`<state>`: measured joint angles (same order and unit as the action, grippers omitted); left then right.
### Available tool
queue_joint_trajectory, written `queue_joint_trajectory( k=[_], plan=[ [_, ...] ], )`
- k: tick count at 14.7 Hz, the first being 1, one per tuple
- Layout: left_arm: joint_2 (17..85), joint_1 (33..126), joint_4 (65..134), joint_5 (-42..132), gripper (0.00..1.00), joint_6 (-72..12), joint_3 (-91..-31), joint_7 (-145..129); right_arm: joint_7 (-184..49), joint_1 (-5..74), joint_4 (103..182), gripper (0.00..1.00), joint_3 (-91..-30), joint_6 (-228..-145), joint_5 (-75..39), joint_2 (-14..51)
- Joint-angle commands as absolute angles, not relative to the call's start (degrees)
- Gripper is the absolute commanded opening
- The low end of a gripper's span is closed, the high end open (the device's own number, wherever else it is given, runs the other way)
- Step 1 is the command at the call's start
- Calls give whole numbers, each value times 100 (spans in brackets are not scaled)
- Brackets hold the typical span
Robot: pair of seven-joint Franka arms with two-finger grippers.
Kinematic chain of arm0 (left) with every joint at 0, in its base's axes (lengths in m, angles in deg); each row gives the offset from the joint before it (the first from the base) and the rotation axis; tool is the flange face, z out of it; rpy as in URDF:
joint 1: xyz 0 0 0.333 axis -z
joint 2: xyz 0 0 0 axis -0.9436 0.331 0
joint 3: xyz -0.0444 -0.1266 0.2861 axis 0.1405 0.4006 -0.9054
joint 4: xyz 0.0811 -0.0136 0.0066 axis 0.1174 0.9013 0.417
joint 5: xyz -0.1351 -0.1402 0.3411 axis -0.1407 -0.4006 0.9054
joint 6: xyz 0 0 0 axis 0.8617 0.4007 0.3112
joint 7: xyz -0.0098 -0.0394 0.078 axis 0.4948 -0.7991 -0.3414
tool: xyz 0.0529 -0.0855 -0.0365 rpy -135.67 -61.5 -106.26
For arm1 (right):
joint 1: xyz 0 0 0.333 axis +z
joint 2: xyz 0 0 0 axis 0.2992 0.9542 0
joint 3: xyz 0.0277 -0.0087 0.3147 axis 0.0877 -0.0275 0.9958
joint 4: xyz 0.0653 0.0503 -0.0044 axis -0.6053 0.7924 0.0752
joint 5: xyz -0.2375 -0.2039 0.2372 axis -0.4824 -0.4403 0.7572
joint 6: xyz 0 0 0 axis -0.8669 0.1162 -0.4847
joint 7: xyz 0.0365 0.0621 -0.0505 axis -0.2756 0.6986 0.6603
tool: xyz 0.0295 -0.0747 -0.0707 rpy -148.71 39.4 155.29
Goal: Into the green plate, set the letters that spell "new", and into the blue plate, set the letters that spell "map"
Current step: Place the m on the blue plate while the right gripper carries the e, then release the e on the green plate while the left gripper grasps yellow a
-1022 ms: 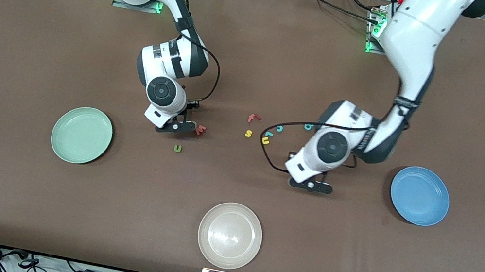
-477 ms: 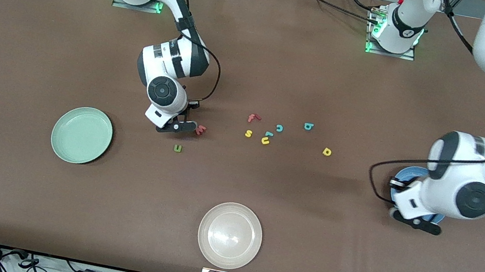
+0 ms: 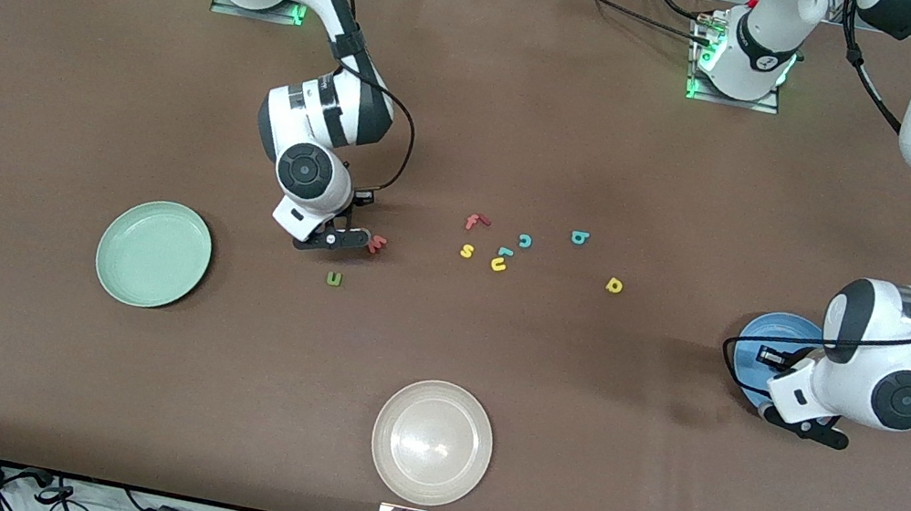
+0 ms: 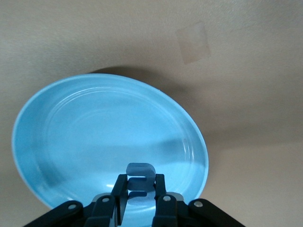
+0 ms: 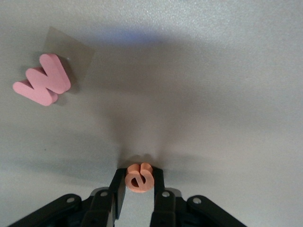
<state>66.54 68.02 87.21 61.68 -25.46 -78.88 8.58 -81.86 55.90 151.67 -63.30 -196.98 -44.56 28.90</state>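
The left gripper (image 4: 140,201), over the blue plate (image 4: 71,142), clamps the blue "m" (image 4: 140,177); the right gripper (image 5: 138,196), low beside the salmon-red "w" (image 5: 42,79), pinches the orange "e" (image 5: 138,178), hidden in the front view.

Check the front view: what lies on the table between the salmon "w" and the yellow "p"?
Between the salmon "w" and the yellow "p" lies a cluster: red "f", yellow "s", yellow "u", teal "c". The front view shows it.
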Motion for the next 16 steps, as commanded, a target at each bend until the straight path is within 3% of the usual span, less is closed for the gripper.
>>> queue_joint_trajectory(
  k=[1, 4, 9, 13, 16],
  plan=[
    [6477, 6794, 8799, 6284, 100, -2481, -7717, 945, -8113, 5565, 15103, 11, -6386, -19740, -4336, 2875],
    [6353, 6812, 8711, 6249, 100, -2033, -7218, 761, -8016, 5110, 14999, 9, -6824, -19356, -4423, 2462],
    [6283, 6803, 8859, 6179, 100, -1865, -6075, -298, -6752, 3449, 14593, 9, -7169, -18949, -4529, 2531],
    [6230, 6873, 9351, 6257, 100, -1996, -5301, -1058, -6144, 2893, 14567, 10, -7169, -19098, -4696, 2970],
    [5836, 6865, 10324, 6293, 100, -2916, -5238, -1050, -6187, 2962, 14532, 10, -7151, -19335, -4679, 3102]
  ],
)
